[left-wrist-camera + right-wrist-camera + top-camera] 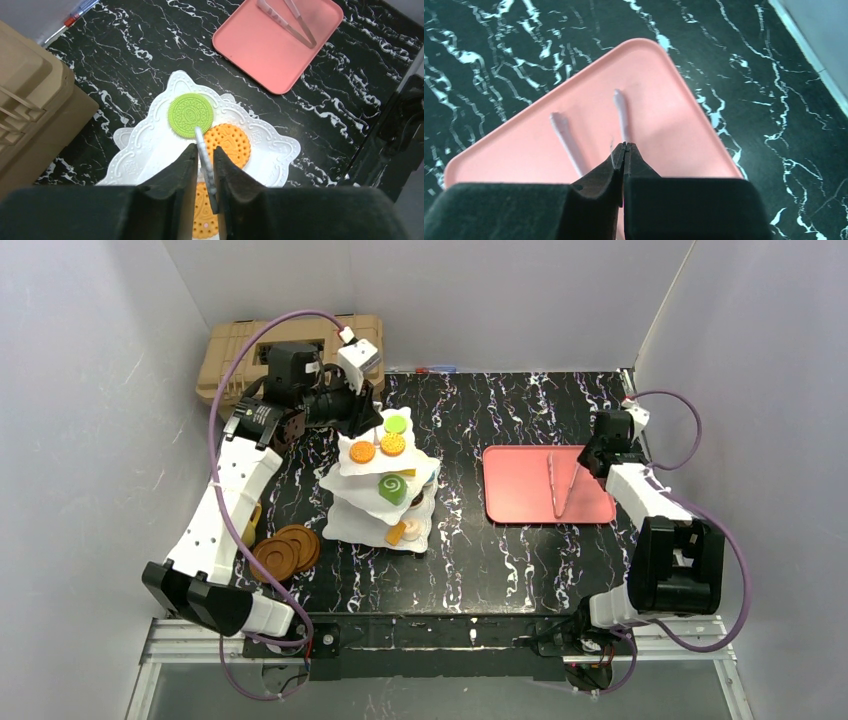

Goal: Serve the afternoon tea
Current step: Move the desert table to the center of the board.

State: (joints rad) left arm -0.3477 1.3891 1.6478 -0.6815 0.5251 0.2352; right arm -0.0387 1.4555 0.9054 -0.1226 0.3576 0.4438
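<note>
Fingers point(180, 175) of left end effector point(205, 170) are clenched on thin pale wire loop handle point(202, 150) at top of white three-tier square-plated stand point(150, 145), with the wire running up between the two black pads. Just beyond the fingertips on the top plate lies round green toy sandwich cookie point(190, 115). Round orange toy cookie point(227, 142) is just right of the tips, and second orange cookie point(205, 220) is partly under the fingers. From above, the stand point(350, 520) is upright on black white-veined marble-pattern counter point(470, 420), directly below left end effector point(372, 425). Green swirl toy roll point(392, 488) is on the middle tier, and there are more small pastries on the lowest tier, too small to tell. Two round brown saucers point(285, 552) overlap on the counter, well back from this end effector toward the arm bases, beside the left arm. Large tan ribbed hard case point(230, 350) is just behind it. Right end effector point(624, 150) is clenched tight, tips down over flat pink-red rectangular tray point(664, 100). One arm of pale translucent plastic tongs point(569, 140) comes out straight ahead from under the tips. Cannot tell if it is pinched or only touched. The other tong arm lies left of the tips. The stand is well apart to this end effector's left.
</note>
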